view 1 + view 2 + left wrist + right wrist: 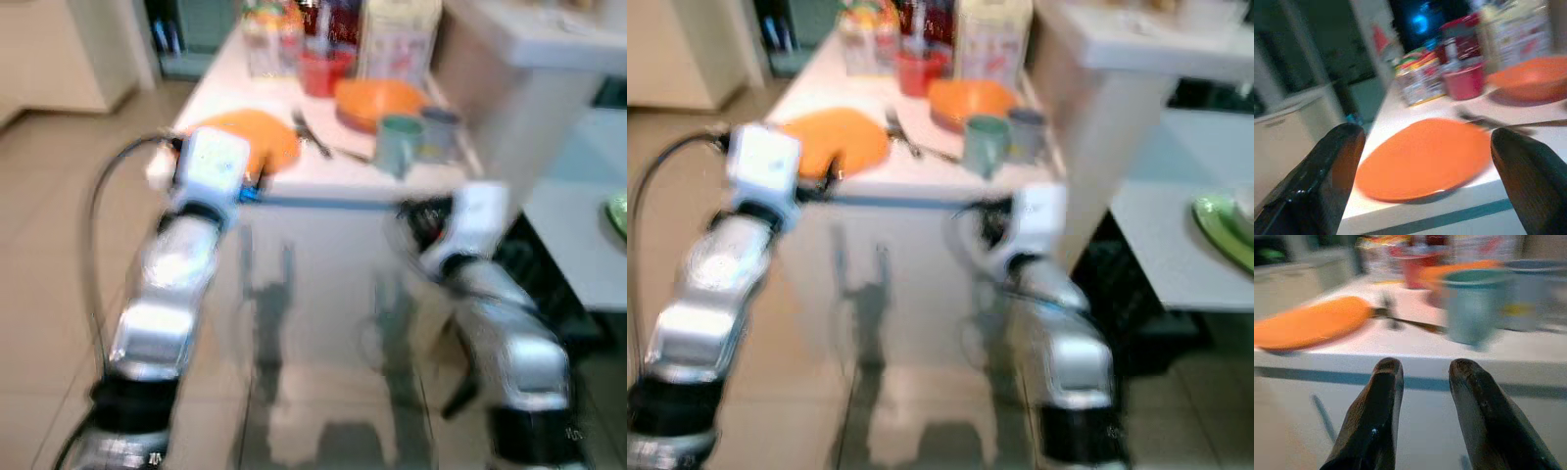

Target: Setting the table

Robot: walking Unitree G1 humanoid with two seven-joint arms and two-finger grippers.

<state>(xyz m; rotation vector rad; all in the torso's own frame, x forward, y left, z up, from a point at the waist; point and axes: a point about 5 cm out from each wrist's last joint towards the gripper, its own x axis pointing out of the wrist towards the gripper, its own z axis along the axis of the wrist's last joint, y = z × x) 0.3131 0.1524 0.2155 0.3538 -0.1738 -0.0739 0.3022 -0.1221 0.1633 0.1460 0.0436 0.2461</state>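
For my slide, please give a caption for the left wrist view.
Left gripper, fingers open, faces an orange plate at the edge of the white counter.

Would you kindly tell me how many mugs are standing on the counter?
2: a green mug near the counter's front edge, and a grey mug beside it on the robot's right. Others may hide behind the clutter.

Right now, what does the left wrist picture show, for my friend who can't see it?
Two black fingers, spread wide, frame a flat orange plate near the front edge of a white table. Behind it sit cutlery, a red cup and an orange bowl.
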